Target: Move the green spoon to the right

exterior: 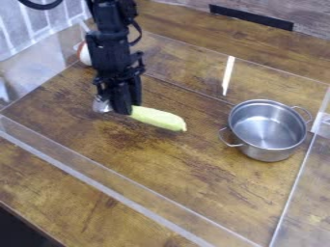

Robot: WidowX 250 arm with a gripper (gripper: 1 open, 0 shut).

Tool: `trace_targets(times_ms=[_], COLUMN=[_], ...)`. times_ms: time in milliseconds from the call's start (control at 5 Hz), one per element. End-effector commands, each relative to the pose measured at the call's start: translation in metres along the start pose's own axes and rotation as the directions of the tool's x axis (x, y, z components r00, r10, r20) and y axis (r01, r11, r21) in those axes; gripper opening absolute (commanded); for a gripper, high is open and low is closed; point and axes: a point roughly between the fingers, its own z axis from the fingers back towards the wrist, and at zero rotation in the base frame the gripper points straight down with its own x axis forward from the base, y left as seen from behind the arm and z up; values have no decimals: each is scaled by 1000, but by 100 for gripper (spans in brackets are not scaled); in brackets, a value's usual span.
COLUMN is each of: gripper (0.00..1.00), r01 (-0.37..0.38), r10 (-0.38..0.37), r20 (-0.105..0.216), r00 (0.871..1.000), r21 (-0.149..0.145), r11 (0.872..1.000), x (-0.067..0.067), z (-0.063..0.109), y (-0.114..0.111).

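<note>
The green spoon (158, 119) has a thick yellow-green handle and lies low over the wooden table, left of centre, pointing right and toward me. Its small silver bowl end sits under the arm at the left. My gripper (122, 106) comes straight down from above, and its black fingers are shut on the spoon's left end, where handle meets bowl. The fingertips hide the exact contact. I cannot tell whether the spoon rests on the wood or hangs just above it.
A shiny steel pot (267, 129) stands at the right. A white and red object (85, 54) sits behind the arm at the back left. Low clear plastic walls (227, 76) fence the work area. Bare wood lies between spoon and pot.
</note>
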Motion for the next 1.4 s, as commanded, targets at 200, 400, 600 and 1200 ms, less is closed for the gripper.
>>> trace_targets(times_ms=[200, 400, 600, 1200], gripper=[0, 0, 0, 0], r01=[-67, -86, -43, 36], r10=[66, 85, 42, -37], r20=[-6, -9, -10, -11], r00=[998, 996, 999, 999], r21=[-107, -110, -104, -87], r11=[992, 990, 994, 996], x=[-35, -46, -44, -29], z=[22, 16, 5, -12], y=[1, 1, -3, -14])
